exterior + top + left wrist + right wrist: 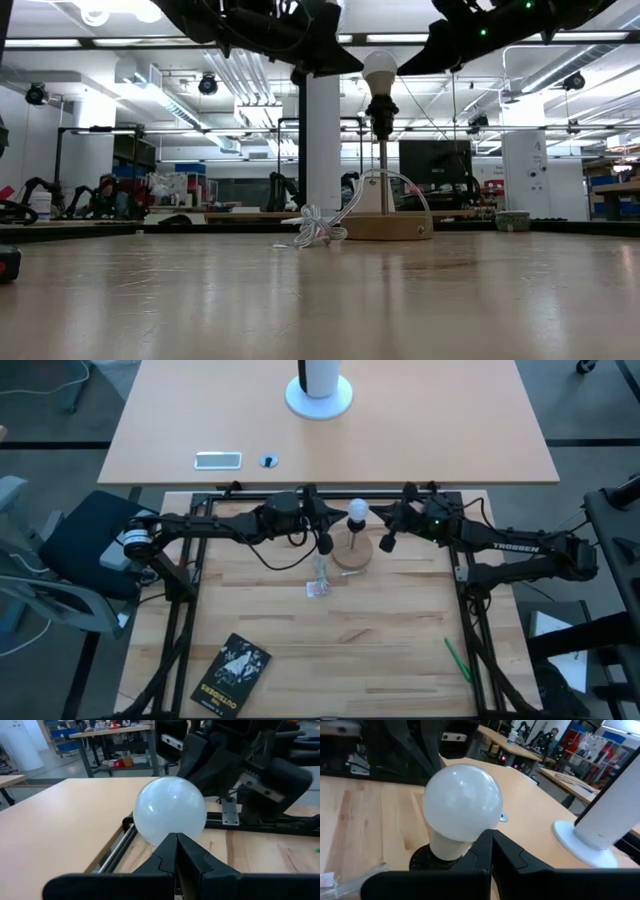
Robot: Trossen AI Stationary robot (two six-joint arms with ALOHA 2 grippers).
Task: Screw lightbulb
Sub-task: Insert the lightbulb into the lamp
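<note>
On the wooden stand's socket, the frosted white globe lightbulb sits seated; I judge screwing finished, both grippers' fingers clenched empty, retreat next.

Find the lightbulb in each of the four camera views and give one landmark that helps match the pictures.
High view: the lightbulb sits above centre, between the two grippers.
Low view: the lightbulb is at the top, right of centre, on the stand's thin post.
Left wrist view: the lightbulb fills the centre.
Right wrist view: the lightbulb is left of centre, seated in a dark socket.
Shared landmark: the round wooden stand, also in the low view.
</note>
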